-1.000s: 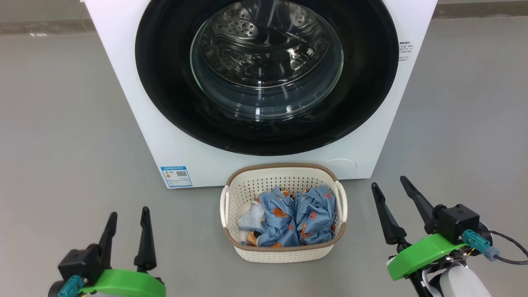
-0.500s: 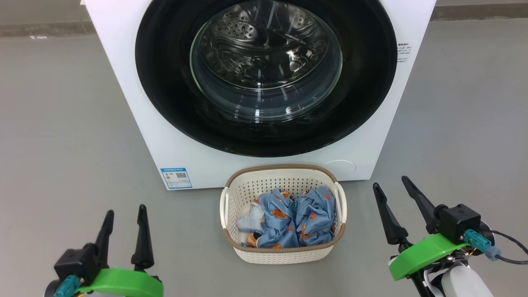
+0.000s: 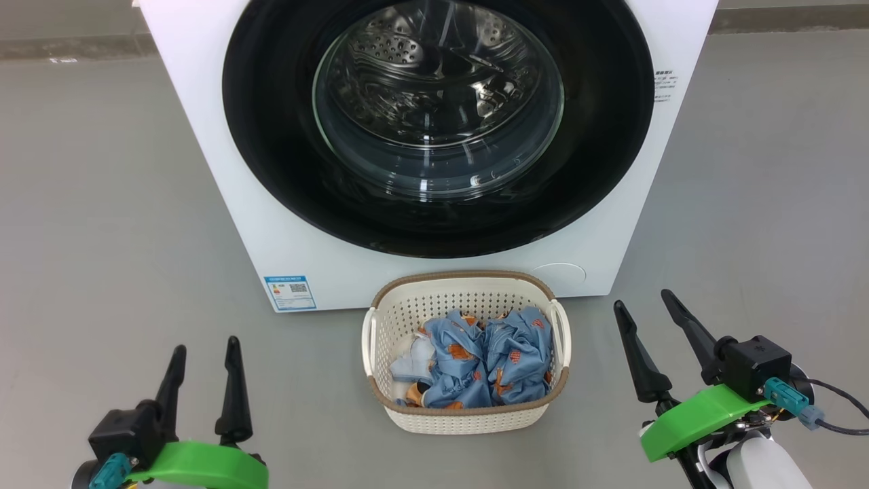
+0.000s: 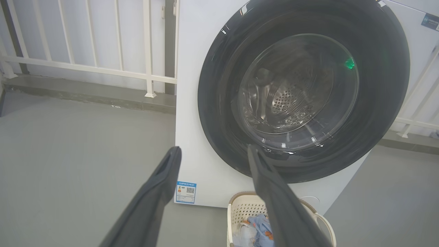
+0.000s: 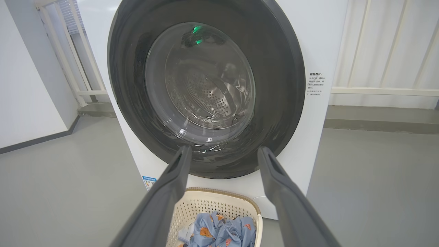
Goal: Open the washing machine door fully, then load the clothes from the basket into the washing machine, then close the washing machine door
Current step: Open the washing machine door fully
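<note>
Glossy black washing machine door (image 3: 438, 115) looks shut, round face square to me, no long axis. It lies ahead of and above my fingers, well apart. Left gripper (image 3: 207, 346) and right gripper (image 3: 641, 300) are both spread and empty. I judge the right slightly nearer. Clothes (image 3: 475, 360) sit in the basket (image 3: 468, 275) between them.

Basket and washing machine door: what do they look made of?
The basket looks like matte cream moulded plastic, going by its regular perforations; its brown rim looks woven, though likely plastic too. The washing machine door shows a glossy black ring, probably plastic, around clear glass that reflects light.
</note>
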`<state>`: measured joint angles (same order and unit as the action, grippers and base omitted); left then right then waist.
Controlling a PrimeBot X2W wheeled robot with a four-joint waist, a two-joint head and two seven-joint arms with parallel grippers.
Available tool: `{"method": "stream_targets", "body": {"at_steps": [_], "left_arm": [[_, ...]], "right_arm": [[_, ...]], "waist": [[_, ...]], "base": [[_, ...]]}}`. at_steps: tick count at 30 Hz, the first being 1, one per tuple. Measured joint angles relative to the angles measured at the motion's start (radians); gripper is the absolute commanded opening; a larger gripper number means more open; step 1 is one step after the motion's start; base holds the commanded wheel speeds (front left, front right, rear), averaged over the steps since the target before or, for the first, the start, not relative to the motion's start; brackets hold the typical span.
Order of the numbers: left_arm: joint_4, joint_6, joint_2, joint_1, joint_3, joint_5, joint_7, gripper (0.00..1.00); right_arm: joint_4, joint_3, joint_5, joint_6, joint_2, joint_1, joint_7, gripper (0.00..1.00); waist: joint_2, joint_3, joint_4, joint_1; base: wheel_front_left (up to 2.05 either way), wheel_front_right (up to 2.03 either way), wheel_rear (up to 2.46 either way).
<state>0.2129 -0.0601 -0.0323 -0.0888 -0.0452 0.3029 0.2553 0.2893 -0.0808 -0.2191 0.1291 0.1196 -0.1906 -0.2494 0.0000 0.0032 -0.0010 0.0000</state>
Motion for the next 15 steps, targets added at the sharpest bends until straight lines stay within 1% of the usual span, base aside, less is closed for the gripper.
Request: {"method": "stream_targets", "body": {"at_steps": [4, 8, 12, 15], "left_arm": [[0.002, 0.000, 0.000, 0.000, 0.000, 0.000, 0.000, 1.00], [0.005, 0.003, -0.001, 0.000, 0.002, -0.007, 0.000, 1.00], [0.007, 0.003, -0.002, 0.000, 0.005, -0.016, 0.000, 1.00], [0.009, 0.003, -0.002, 0.000, 0.006, -0.016, 0.000, 1.00]], "right_arm": [[0.000, 0.000, 0.000, 0.000, -0.001, 0.000, 0.000, 1.00], [0.000, 0.000, 0.000, 0.000, -0.001, 0.000, 0.000, 1.00], [0.000, 0.000, 0.000, 0.000, -0.002, 0.000, 0.000, 1.00], [0.000, 0.001, 0.000, 0.000, -0.003, -0.001, 0.000, 1.00]], "waist": [[0.0000, 0.001, -0.001, 0.0000], [0.0000, 0.004, -0.001, 0.0000], [0.0000, 0.007, -0.003, 0.0000], [0.0000, 0.010, -0.004, 0.0000]], "base": [[0.07, 0.07, -0.14], [0.33, 0.33, -0.65], [0.60, 0.60, -1.20], [0.88, 0.88, -1.76]]}}
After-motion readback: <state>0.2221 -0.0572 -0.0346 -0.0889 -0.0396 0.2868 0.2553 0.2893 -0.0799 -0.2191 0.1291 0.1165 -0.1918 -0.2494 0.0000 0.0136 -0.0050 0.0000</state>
